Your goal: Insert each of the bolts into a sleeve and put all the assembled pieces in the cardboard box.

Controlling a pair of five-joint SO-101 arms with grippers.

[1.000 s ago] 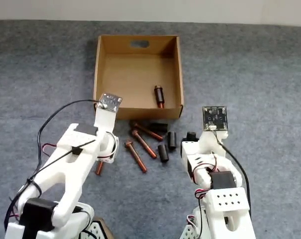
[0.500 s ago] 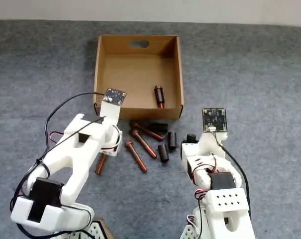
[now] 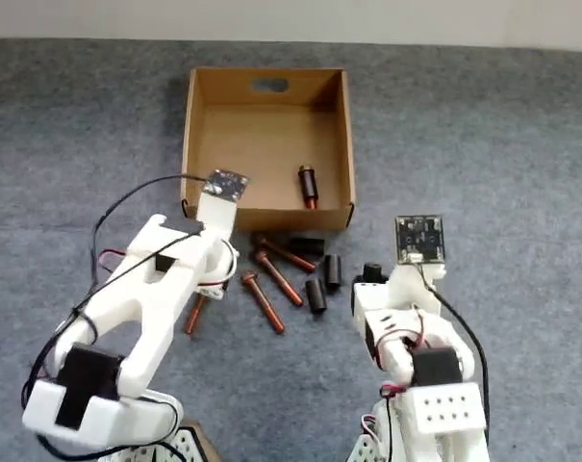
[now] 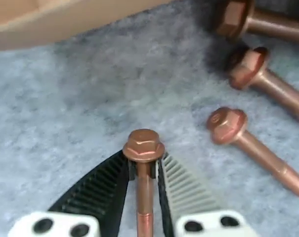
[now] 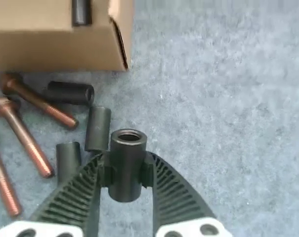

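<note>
One assembled piece (image 3: 307,186) done, by the look of it: lies inside the cardboard box (image 3: 202,135), close to the front wall, bolt end poking out of a dark sleeve. Leaves four pairs to go, judging by the count.

Just outside the box's front wall, on the grey tabletop (image 3: 483,115): three loose bolts (image 3: 276,277) fanned side by side, and beside them three loose sleeves (image 3: 316,295), none joined yet.

Left end effector (image 4: 144,160): pinching a copper bolt (image 4: 144,145) by the shank, ribbed pads pressed on either side, flanged hex head sticking out past the tips. Sits in front of the box's front wall, toward the left arm's corner. Hard to tell whether lifted or resting.

Right end effector (image 5: 125,163): clamped around a black sleeve (image 5: 125,175), bore open at the far end, matte and smooth-walled. Sits in front of the box's opposite front corner, near the loose sleeves.

Next, probably, mating the two held parts.
</note>
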